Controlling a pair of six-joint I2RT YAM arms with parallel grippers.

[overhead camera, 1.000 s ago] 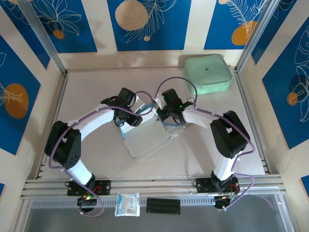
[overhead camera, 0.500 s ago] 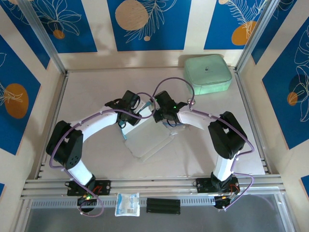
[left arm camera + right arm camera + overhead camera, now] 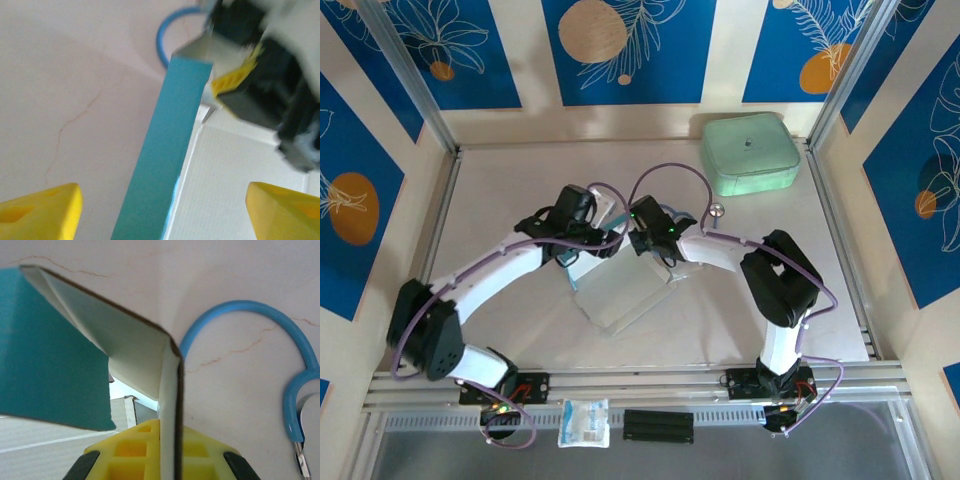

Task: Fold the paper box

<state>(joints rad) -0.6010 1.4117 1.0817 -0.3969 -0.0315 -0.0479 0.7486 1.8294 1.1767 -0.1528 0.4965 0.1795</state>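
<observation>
Moved since earlier: the left wrist has risen over the thin die-cut paper box, grey-white inside and light blue outside (image 3: 625,295). The left arm's elbow has swung out toward the left edge, and the left gripper (image 3: 162,212) has sprung its jaws wide.
Left gripper: open, with its yellow fingertips (image 3: 42,210) well apart. They straddle the raised blue wall without touching it (a release, as I judge it).
Paper box: mid-table on the pale tabletop (image 3: 510,180), between the two wrists. The base panel lies flat, one long wall stands upright along its left side, and the far-end flap is lifted.
Right gripper (image 3: 170,450): clamped on the thin edge of that far flap, with the card pinched between its yellow pads.
Step in hand: probably turning the end flap in against the standing wall.
Doing it well: close the left jaws gently on the wall first, so that it stays upright. Then swing the flap about its crease, not pulling outward, or the light card will slide.
Blue stethoscope with metal chest piece: on the table just right of the flap, so keep the sweep clear of it.
Mint-green rounded-corner case (image 3: 752,152): far right corner, well apart.
</observation>
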